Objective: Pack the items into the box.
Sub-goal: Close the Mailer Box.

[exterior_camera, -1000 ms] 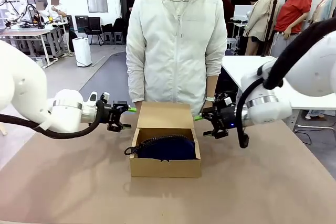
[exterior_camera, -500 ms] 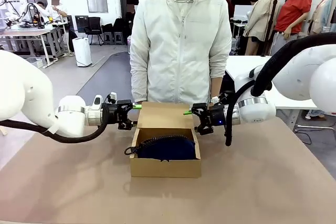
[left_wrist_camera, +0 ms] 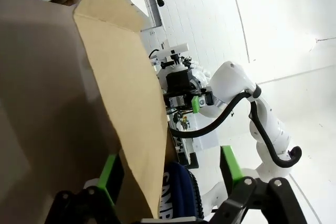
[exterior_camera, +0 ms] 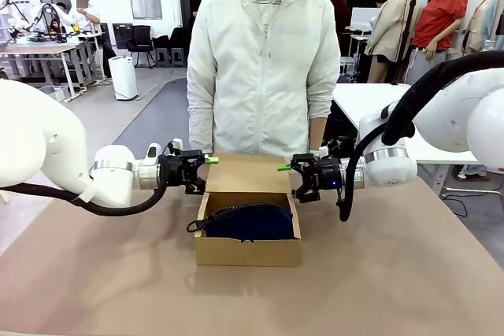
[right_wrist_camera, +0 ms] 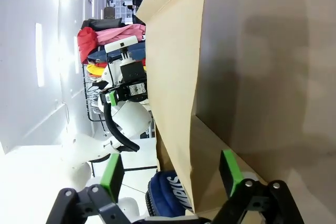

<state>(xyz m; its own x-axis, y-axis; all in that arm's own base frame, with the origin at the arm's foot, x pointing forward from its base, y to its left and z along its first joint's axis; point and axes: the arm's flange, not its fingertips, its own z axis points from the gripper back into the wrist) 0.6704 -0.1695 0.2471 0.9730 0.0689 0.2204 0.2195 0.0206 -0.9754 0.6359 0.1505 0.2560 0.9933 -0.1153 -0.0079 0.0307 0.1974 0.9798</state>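
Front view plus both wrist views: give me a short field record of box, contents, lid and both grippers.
box: brown cardboard box, mid-table, open
contents: navy pouch inside, its loop over the left wall
lid flap: lid flap upright at the far side
left gripper: left gripper open, fingers straddling the flap's left edge
right gripper: right gripper open, fingers straddling the flap's right edge
person: person standing behind the box

We see the right gripper (right_wrist_camera: 170,174), jaws wide, straddling the lid flap (right_wrist_camera: 176,85) edge of the box (right_wrist_camera: 252,66); navy pouch (right_wrist_camera: 169,191) below; left gripper (right_wrist_camera: 124,92) beyond.
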